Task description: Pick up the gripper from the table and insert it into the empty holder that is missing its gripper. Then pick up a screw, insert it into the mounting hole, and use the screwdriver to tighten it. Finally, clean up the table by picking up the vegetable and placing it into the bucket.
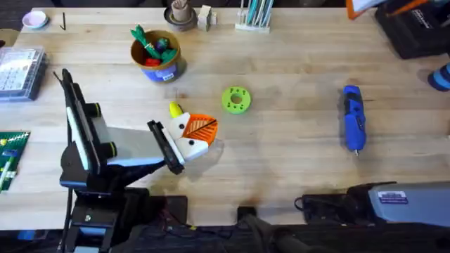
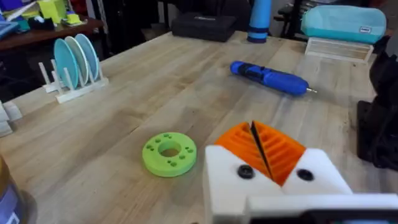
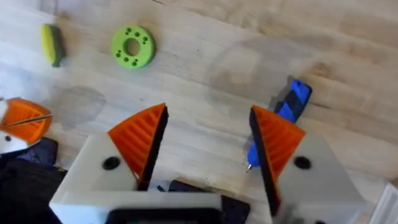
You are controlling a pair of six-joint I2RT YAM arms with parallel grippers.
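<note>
**Two claws over the worktop, the yellow vegetable lying loose**

I am holding my left claw (image 1: 200,132) low over the wooden worktop (image 1: 295,161), its two orange pads pressed flat together with nothing between them. The green disc (image 1: 235,99) is my landmark: my left claw is sitting just beside it, on the side nearer my bases and a little toward my left arm. The vegetable (image 1: 175,109), yellow with a bit of green, is lying on the worktop near the disc too, farther to that same side and right against my left claw's far edge; I cannot tell whether it is touching.

My right claw (image 3: 208,140) is hanging with its orange ribbed fingers (image 3: 140,140) spread wide apart, gripping nothing. Through that gap I am seeing the screwdriver (image 1: 353,117), blue with a thin silver tip, lying flat on the worktop well apart from the disc, out toward my right arm's side.

The bucket (image 1: 158,56), tan with a blue band at its base, is standing upright beyond the disc, away from my bases and toward the left, and is holding green and red toy vegetables (image 1: 156,46).
</note>
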